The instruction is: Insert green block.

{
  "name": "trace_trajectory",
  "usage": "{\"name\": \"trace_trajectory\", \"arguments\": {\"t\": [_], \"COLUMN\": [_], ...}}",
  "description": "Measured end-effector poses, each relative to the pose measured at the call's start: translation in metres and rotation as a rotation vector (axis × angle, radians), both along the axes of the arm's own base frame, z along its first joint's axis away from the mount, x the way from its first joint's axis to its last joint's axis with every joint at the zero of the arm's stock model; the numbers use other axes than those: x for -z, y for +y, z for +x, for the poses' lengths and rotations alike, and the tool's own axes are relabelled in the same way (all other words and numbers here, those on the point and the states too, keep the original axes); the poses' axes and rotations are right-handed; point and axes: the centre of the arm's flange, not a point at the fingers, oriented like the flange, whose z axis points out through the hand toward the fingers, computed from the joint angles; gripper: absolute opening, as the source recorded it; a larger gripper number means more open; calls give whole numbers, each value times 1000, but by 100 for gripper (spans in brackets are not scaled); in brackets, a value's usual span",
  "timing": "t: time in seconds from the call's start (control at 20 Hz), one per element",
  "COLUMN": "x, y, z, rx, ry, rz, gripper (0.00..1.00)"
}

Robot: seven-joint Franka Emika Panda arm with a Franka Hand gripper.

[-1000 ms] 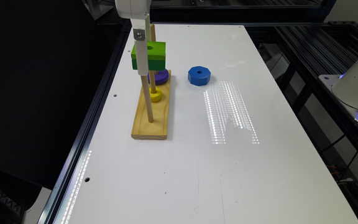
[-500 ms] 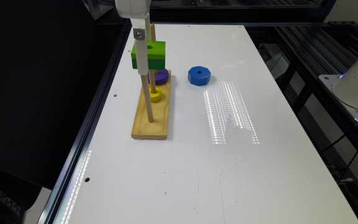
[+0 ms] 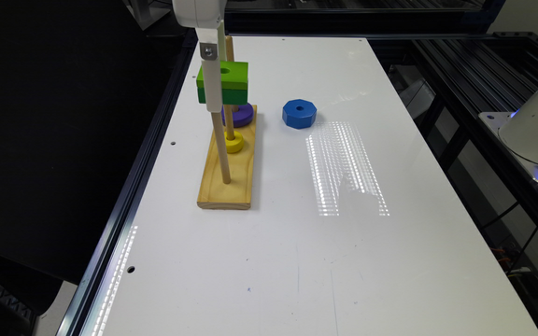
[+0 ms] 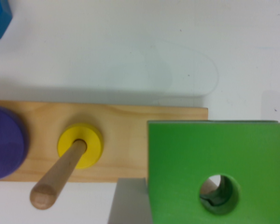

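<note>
White table w/ wooden peg base, blue octagon.

This is a robotics lab. A white tabletop sits in a black aluminium frame. A white robot base stands beside the tabletop.

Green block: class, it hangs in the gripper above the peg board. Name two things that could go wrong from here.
1. The green block may miss: through its hole the wrist view shows a peg tip off-centre, so lowering could jam it on the peg.
2. Its edge could knock the neighbouring peg holding the yellow ring, shifting the wooden base.
</note>
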Motion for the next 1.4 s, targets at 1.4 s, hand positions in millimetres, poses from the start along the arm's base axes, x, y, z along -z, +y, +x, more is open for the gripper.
{"name": "trace_trajectory", "arguments": {"t": [1.4], "x": [2], "y": [3], "z": [12], "rx": [-4], "ry": [-9], "rz": [5], "gripper": [0]}}
